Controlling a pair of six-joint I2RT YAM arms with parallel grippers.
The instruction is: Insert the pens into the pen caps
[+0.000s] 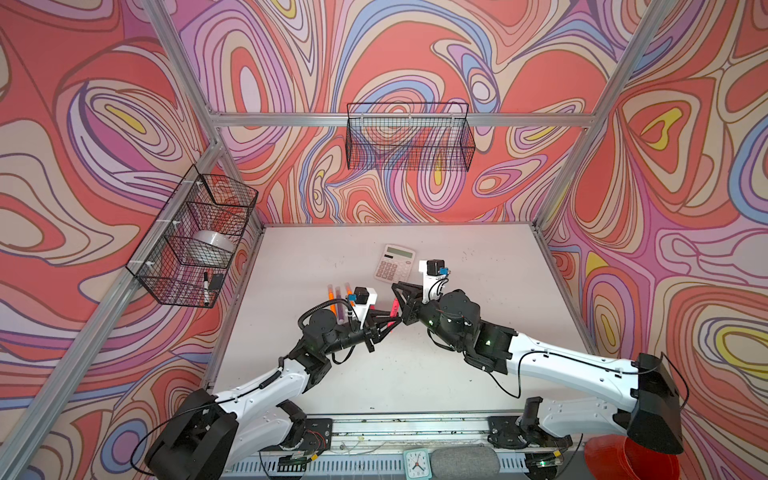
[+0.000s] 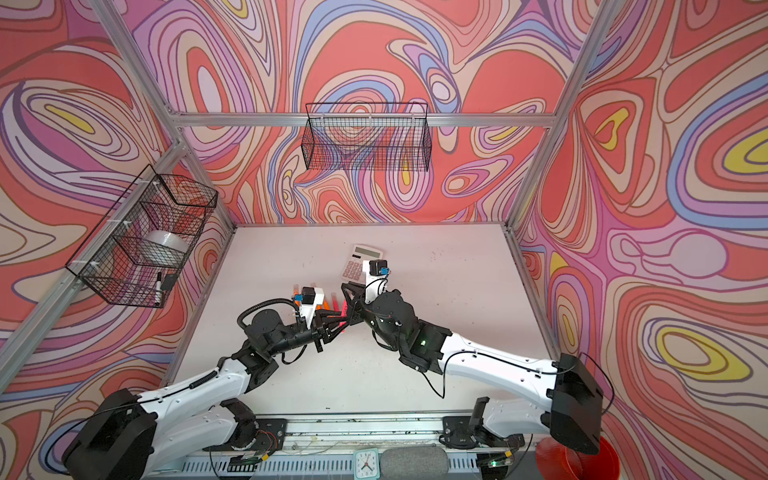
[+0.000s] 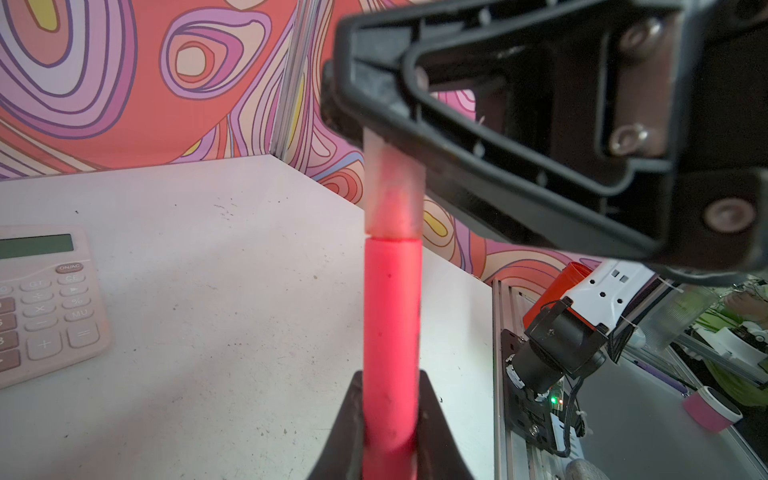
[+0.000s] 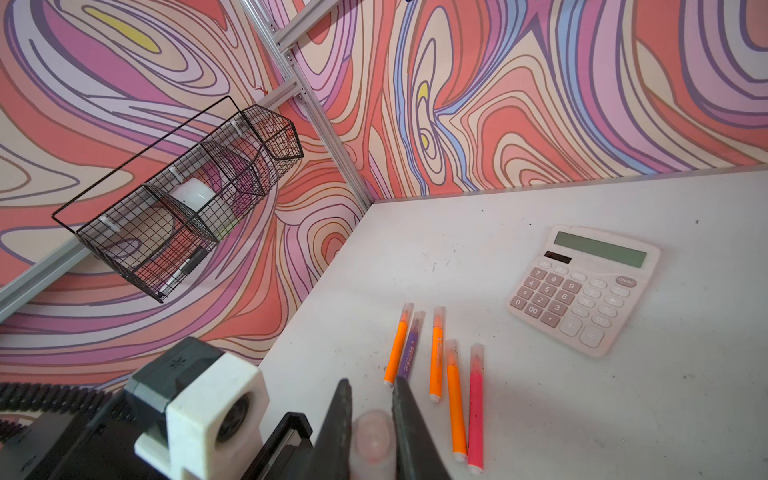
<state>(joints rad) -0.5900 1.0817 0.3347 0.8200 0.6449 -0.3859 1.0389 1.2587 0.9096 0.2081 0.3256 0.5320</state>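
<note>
My left gripper [image 3: 388,386] is shut on a pink-red pen [image 3: 390,316] and holds it off the table. A translucent pen cap [image 3: 392,195] sits over the pen's tip, its rim meeting the coloured barrel. My right gripper [image 4: 372,395] is shut on that cap [image 4: 374,436]. In both top views the two grippers [image 1: 386,326] [image 1: 395,291] meet at mid-table around the pen [image 1: 393,309]. Several other pens lie side by side on the table, each wearing a cap: orange [image 4: 397,349], purple [image 4: 411,349], pink-red [image 4: 476,407].
A pink calculator [image 1: 395,262] lies just behind the grippers. A wire basket [image 1: 195,232] on the left wall holds a white roll and a black-capped marker. A second, empty basket [image 1: 409,137] hangs on the back wall. A small clock [image 1: 417,463] stands at the front rail.
</note>
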